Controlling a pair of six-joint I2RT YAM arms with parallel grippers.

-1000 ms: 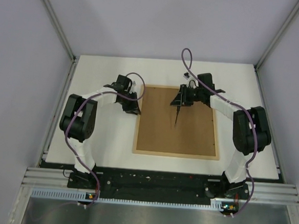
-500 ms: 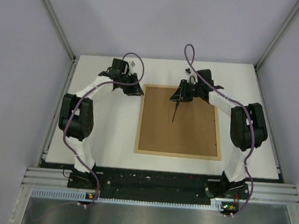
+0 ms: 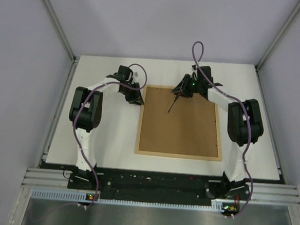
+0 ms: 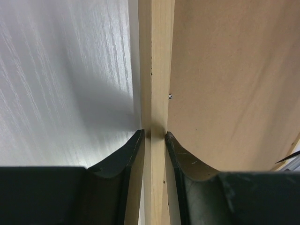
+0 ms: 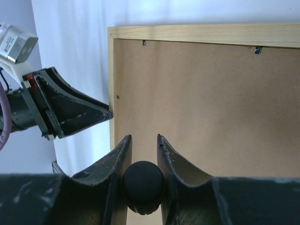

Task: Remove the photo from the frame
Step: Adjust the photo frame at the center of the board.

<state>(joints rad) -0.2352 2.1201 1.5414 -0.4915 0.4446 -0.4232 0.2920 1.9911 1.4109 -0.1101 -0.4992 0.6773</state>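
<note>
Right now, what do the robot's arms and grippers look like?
Both the left arm and the right arm have white links and chunky black joints, with a purple cable looping along each. The left gripper and right gripper each have two black, curved, tapering fingers, a bit scuffed. A tiny green light glows on the right wrist.

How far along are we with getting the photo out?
Done: nothing visible; the frame lies face down, backing board in place. In hand: left gripper clamps the rim, right gripper holds a black tool over the board. Left: lift board, remove the hidden photo.
</note>
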